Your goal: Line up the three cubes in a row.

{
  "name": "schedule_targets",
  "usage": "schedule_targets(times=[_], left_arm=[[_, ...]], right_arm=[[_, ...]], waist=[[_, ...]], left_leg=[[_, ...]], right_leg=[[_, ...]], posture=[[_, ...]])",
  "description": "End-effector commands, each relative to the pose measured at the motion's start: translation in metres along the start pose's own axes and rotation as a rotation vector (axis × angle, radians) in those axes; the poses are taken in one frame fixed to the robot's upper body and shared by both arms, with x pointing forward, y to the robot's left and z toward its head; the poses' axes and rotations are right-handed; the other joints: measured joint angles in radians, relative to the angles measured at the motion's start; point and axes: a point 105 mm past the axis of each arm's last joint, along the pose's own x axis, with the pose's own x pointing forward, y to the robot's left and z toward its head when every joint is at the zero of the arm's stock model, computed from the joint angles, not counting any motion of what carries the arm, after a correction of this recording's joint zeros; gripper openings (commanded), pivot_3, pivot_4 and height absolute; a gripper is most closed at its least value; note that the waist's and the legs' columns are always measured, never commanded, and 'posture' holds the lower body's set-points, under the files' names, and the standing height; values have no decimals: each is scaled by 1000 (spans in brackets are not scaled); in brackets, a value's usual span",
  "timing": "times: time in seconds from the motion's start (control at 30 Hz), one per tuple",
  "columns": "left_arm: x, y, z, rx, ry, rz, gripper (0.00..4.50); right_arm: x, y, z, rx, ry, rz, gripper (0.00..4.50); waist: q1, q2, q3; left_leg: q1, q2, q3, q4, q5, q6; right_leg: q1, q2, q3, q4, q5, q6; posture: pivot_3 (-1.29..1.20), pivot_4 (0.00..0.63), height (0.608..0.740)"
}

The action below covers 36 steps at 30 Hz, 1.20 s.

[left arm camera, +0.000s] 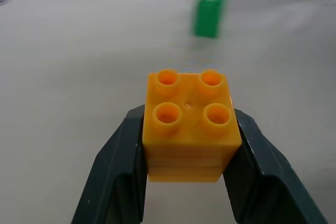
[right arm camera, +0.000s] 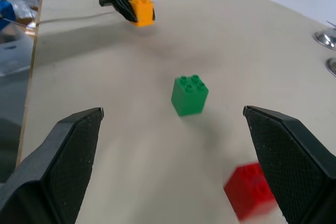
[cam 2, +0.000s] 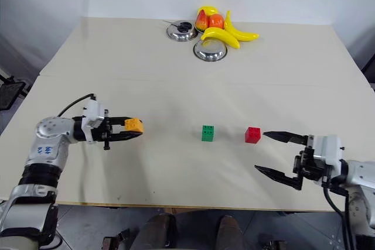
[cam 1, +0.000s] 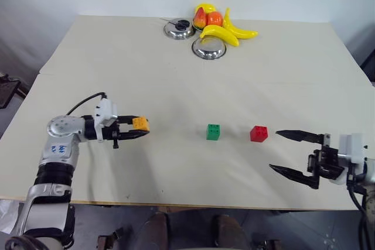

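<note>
Our right gripper (cam 1: 285, 151) sits at the near right edge of the tabletop (cam 1: 176, 74), fingers spread wide w/ nothing between them, pointing left toward the blocks. Our left gripper (cam 1: 139, 131) is near the left side, fingers clamped on the orange-yellow cube (cam 1: 140, 123), gripping it by two opposite sides, studs up; we can't tell if it touches the tabletop. Approx. mid-tabletop the green cube (cam 1: 214, 132) stands upright, studs up. Just right of it, w/ a small gap, the red cube (cam 1: 259, 133) sits close to our right gripper's upper fingertip, not touching. At the far edge we see two metal bowls (cam 1: 209, 49), w/ plastic bananas (cam 1: 220, 34) and other fruit piled beside them, well apart from the cubes.
</note>
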Motion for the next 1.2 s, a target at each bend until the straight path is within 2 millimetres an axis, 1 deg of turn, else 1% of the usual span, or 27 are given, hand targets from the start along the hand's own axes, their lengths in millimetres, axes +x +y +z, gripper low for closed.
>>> schedule_targets(times=[0.03, 0.17, 0.3, 0.37, 0.47, 0.57, 0.7, 0.83, 0.93, 1.07, 1.17, 1.2], left_arm=[[20, 1, -1, 46, 20, -104, 1519], [40, 4, -7, 67, 49, -150, 1519], [57, 5, -10, 65, 63, -198, 1519], [67, 9, -13, 65, 91, -178, 1519], [75, 12, -12, 80, 81, -159, 1519], [76, 11, -14, 69, 88, -171, 1519], [76, 17, -15, 64, 101, -130, 1519], [78, 14, -11, 69, 85, -177, 1519], [79, 19, -9, 58, 100, -160, 1519], [78, 20, -10, 49, 112, -160, 1519], [79, 23, -10, 10, 107, -136, 1519], [78, 25, -11, 4, 108, -117, 1869]], right_arm=[[-17, 2, 16, -30, 24, -29, 4500], [-25, 12, 15, -1, 59, -37, 4500], [-23, 18, 18, 12, 57, -50, 4500], [-20, 21, 18, 18, 54, -51, 4500], [-18, 22, 19, 20, 51, -56, 4500], [-18, 21, 19, 23, 47, -67, 4500], [-15, 21, 19, 23, 41, -69, 4500], [-12, 20, 20, 20, 34, -68, 4500], [-10, 19, 21, 17, 29, -61, 4500], [-9, 18, 22, 14, 26, -60, 4500], [-8, 19, 23, 16, 21, -61, 4500], [-7, 19, 23, 15, 19, -62, 4500]], waist=[[-1, 0, 0], [-14, 0, 0], [-13, -1, 1], [-11, -1, 1], [-9, -2, 1], [-8, -2, 1], [-7, -2, 1], [-8, -2, 1], [-8, -2, 1], [-9, -2, 1], [-9, -2, 1], [-9, -2, 1]], left_leg=[[0, 0, 0, 0, 0, 0], [0, 0, 0, -1, -1, 1], [0, 0, 1, -1, -1, 2], [0, 0, 1, 0, -1, 2], [-1, 0, 1, 0, -1, 2], [-1, 0, 1, 1, -1, 2], [-1, 0, 1, 1, -1, 2], [-1, 0, 1, 2, -1, 2], [-1, 0, 1, 2, -1, 2], [-1, 0, 1, 1, -1, 2], [-1, 0, 1, 1, -1, 2], [-1, 0, 1, 1, -1, 2]], right_leg=[[0, 0, 0, 0, 0, 0], [0, 0, 0, 2, 0, 0], [-1, 0, 0, 3, 1, 1], [-1, 0, 0, 2, 1, 1], [-1, 0, 0, 2, 1, 2], [0, 0, 0, 2, 1, 2], [0, 0, 0, 2, 1, 2], [0, 0, 0, 2, 1, 2], [0, 0, 0, 2, 1, 2], [0, 0, 0, 3, 1, 2], [0, 0, 0, 3, 1, 2], [0, 0, 0, 3, 1, 2]], posture=[[0, 150, 740], [0, 150, 740], [0, 150, 740], [0, 150, 740], [0, 150, 740], [0, 150, 740], [0, 150, 740], [0, 150, 740], [0, 150, 740], [0, 150, 740], [0, 150, 740], [0, 150, 740]])
